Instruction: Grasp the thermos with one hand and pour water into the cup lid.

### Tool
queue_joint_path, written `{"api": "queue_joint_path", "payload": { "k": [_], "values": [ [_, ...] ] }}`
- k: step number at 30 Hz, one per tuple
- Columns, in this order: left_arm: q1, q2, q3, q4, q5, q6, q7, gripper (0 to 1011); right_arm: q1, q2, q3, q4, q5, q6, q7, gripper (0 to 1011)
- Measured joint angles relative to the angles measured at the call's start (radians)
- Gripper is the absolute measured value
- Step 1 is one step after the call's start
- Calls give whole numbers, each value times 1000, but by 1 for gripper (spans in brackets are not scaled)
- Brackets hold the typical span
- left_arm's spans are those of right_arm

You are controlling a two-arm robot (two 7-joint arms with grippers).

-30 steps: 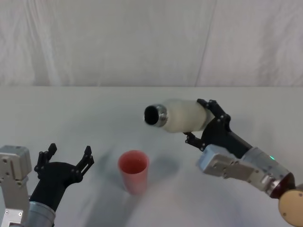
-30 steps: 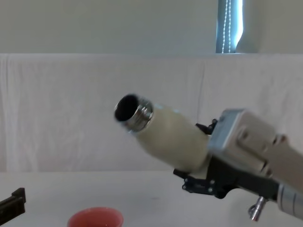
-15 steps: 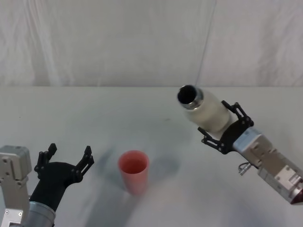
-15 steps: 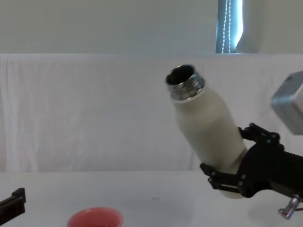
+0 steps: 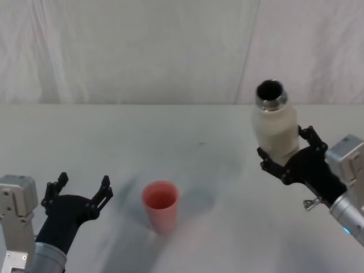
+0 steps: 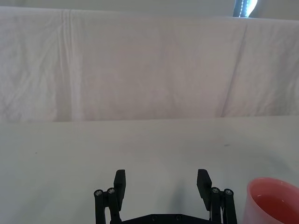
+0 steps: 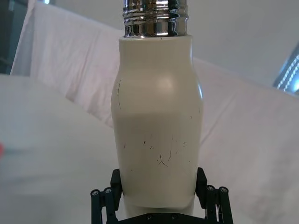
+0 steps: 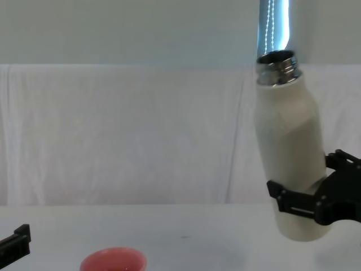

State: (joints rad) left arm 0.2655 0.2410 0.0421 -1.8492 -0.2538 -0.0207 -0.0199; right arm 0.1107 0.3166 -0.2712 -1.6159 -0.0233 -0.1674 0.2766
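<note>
The thermos (image 5: 275,126) was held clear of the table (image 5: 187,131) on the robot's right, nearly upright, its long axis leaning only a little and its open chrome neck uppermost. The right gripper (image 5: 292,158) was clamped around its lower body — one jaw on each side. The cup lid (image 5: 160,205) stood well apart, down to the left, just beside the left gripper (image 5: 79,191), which rested spread and empty.

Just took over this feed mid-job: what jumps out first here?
The tall cream-white thermos with a chrome neck, nearly upright and uncapped, is held above the table on the right by the right hand. The small pink-red cup lid stands near centre, beside the open, idle left hand.
</note>
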Motion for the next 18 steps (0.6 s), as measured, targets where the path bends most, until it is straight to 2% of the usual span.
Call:
{"api": "queue_joint_path", "payload": {
  "k": [11,18],
  "values": [
    [0,0,0,0,0,0,0,1001,-31,-41,74,-15,205,110,36,951],
    [0,0,0,0,0,0,0,1001,-30,-60,93,-6,311,163,46,950]
  ]
}}
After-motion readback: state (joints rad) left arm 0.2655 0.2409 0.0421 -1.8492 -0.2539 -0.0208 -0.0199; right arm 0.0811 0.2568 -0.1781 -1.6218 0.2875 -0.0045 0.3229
